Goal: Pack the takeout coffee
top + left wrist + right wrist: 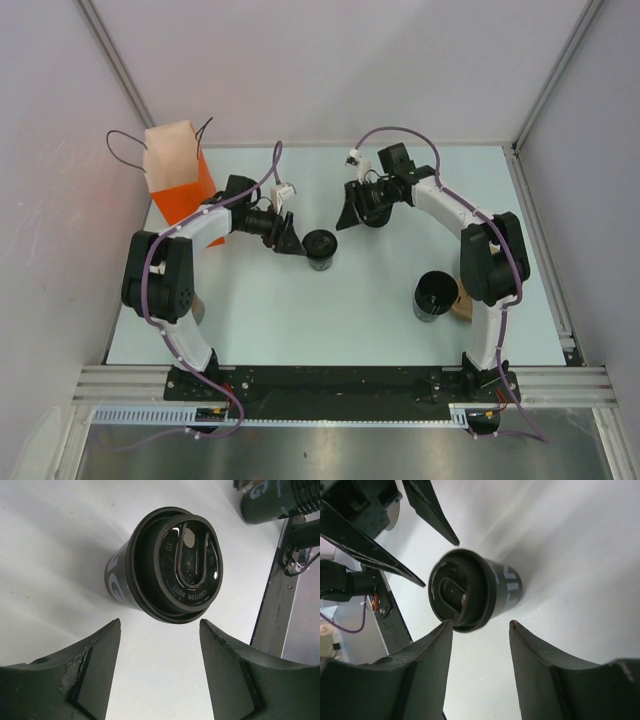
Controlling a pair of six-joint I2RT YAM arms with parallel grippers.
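The takeout coffee (320, 248) is a small black cup with a black lid, standing upright mid-table. In the left wrist view the coffee (175, 565) shows its lid marked "CAUTION HOT". It stands just beyond my open left gripper (160, 625), not between the fingers. In the right wrist view the coffee (470, 590) stands just ahead of my open right gripper (481, 625), near its left finger. From above, the left gripper (290, 242) is just left of the cup. The right gripper (351, 214) is behind it to the right. Both are empty.
An orange paper bag (175, 175) with a pale open top and black handles stands at the far left. A wider open black cup (436, 296) stands near the right arm, with a tan object (464, 307) beside it. The wide cup also shows in the left wrist view (265, 502).
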